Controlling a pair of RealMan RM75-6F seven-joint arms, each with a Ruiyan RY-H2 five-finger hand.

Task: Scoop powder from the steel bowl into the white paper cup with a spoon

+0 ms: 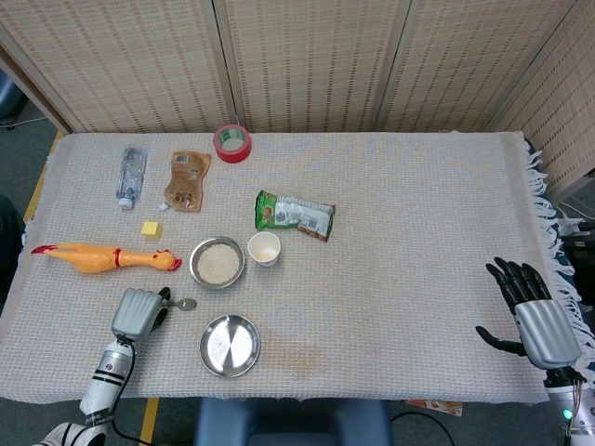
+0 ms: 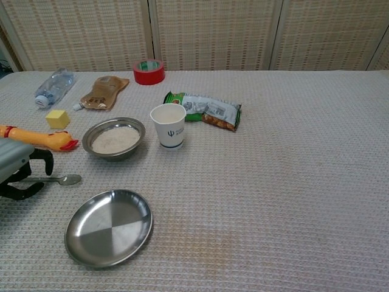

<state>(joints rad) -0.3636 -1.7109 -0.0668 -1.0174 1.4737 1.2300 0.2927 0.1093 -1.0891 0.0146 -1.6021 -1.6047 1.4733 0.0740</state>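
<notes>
The steel bowl [image 1: 218, 262] [image 2: 113, 139] of pale powder sits left of centre, with the white paper cup [image 1: 265, 248] [image 2: 168, 125] upright just to its right. A metal spoon [image 1: 183, 304] [image 2: 61, 180] lies flat on the cloth in front of the bowl, its scoop end pointing right. My left hand [image 1: 139, 314] [image 2: 18, 167] is over the spoon's handle end, with curled fingers above and below the handle and a gap between them. My right hand [image 1: 535, 311] hovers high near the table's right front corner with fingers spread and nothing in it; only the head view shows it.
An empty steel plate [image 1: 230, 345] [image 2: 108, 227] lies just right of my left hand. A rubber chicken [image 1: 102, 257] and a yellow cube [image 1: 151, 229] lie behind that hand. Further back are a bottle [image 1: 131, 176], a brown pouch [image 1: 187, 179], red tape [image 1: 231, 143] and a green packet [image 1: 295, 214].
</notes>
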